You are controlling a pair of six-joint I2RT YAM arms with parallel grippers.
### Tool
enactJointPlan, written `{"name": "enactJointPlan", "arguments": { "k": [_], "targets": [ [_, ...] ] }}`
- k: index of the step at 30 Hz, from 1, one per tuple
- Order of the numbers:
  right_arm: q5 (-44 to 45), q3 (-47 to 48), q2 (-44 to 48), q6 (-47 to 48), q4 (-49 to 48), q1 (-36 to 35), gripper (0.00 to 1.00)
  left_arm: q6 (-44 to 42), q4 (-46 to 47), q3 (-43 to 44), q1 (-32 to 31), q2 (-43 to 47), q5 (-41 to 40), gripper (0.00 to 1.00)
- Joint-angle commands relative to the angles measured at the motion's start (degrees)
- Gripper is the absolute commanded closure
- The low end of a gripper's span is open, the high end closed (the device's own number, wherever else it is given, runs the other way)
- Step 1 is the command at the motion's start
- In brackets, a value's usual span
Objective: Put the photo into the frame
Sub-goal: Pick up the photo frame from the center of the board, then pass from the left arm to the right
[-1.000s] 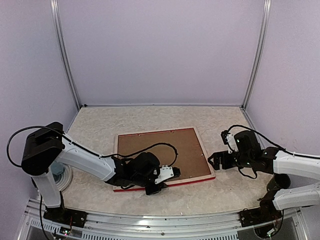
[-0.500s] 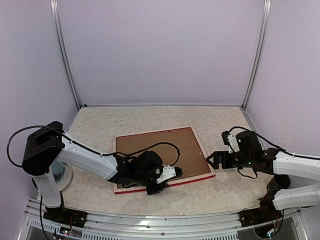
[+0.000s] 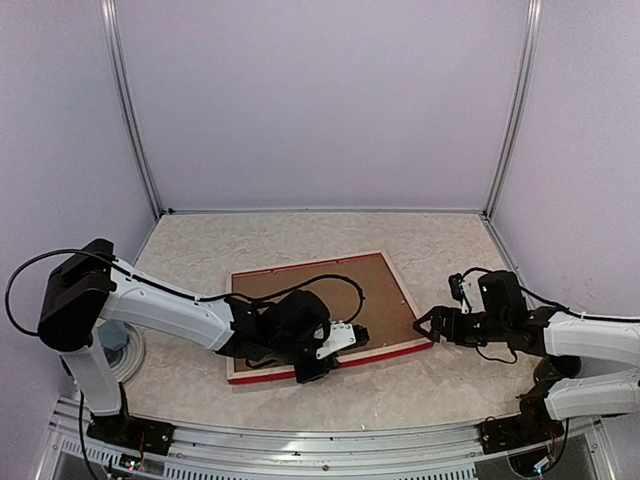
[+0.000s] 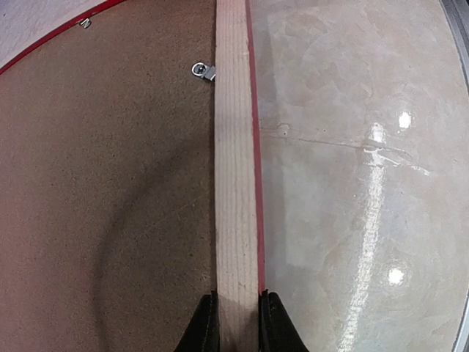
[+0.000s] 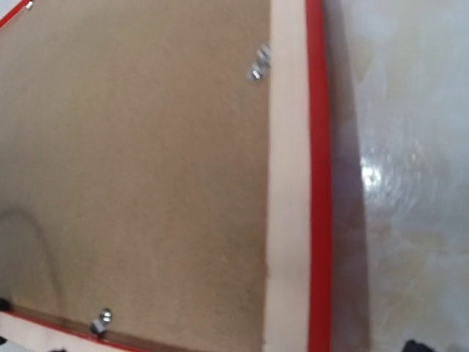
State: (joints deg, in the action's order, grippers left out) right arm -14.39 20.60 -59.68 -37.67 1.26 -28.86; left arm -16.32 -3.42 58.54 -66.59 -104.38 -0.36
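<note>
Here, the left claw (image 4: 237,295) is clamped on the near rail of the frame (image 3: 407,303), one finger on each side of the pale wood. The frame lies face down, its near edge lifted off the worktop (image 3: 300,235), with a brown panel (image 3: 385,310) filling its back and a metal tab (image 4: 204,70) at the rail's inner edge. At the frame's near right corner the right claw (image 3: 425,327) stands spread wide, gripping nothing.
</note>
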Motion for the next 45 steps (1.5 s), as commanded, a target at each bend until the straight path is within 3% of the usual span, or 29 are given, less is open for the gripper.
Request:
{"name": "enactJointPlan", "arguments": {
  "k": [1,12,19,26,32,35,38,43,45],
  "targets": [
    [-5.6,-2.0,-1.3,-4.1,-4.0,2.0,0.01,-0.7,1.5,2.7,-0.6,5.2,-2.4,1.0],
    [-21.7,-8.9,-3.9,-18.4,-25.9,6.3,0.05,-1.3,0.4,2.7,-2.9,7.9,-5.2,1.0],
    [-26.0,-12.1,-8.4,-28.5,-42.4,6.7,0.19,-0.7,1.1,1.4,-3.7,8.5,-6.0,1.0],
    [-27.4,-17.0,-13.8,-34.4,-56.7,6.9,0.42,-0.6,2.5,-0.4,-3.8,10.3,-6.9,1.0],
    [-29.0,-18.5,-18.5,-37.7,-66.4,6.9,0.76,-0.6,2.6,-0.6,-4.1,10.7,-7.4,1.0],
    [-28.7,-18.5,-19.2,-38.2,-66.7,6.9,0.86,-0.9,2.6,-0.8,-4.6,10.6,-8.4,0.96],
    [-28.4,-18.8,-19.0,-39.1,-66.8,6.8,0.92,-0.8,2.7,-1.0,-5.1,10.9,-9.9,0.85],
    [-27.4,-18.9,-16.0,-40.6,-63.2,6.8,0.94,0.1,4.2,-2.0,-7.2,12.6,-17.4,0.45],
    [-26.9,-18.6,-13.6,-40.8,-60.2,6.8,0.94,-0.1,5.9,-2.9,-9.2,13.8,-22.3,0.35]
  ]
}}
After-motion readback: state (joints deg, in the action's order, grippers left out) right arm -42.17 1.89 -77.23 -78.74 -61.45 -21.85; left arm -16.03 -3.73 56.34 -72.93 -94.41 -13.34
